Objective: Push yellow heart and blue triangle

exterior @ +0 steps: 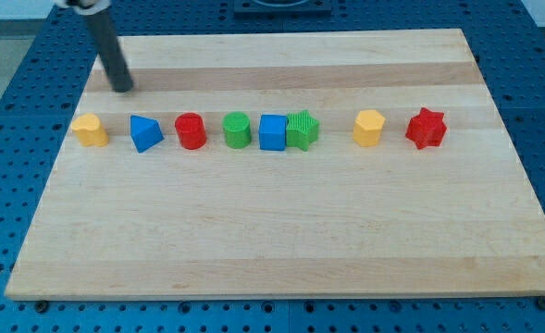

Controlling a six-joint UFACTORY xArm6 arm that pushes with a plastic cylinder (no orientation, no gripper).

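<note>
My tip [123, 90] is seen at the board's upper left, touching nothing; no gripper is fitted. The yellow heart [90, 130] lies near, at seven o'clock; the blue triangle [145, 133] near, at five o'clock.

The pale wooden worktop [281, 231] shows smooth matt grain, the yellow heart [90, 130] and blue triangle [145, 133] look like smooth plastic, and my tip [124, 90] is dark and matt.

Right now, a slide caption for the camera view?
My tip sits above the gap between yellow heart and blue triangle, touching neither.
</note>
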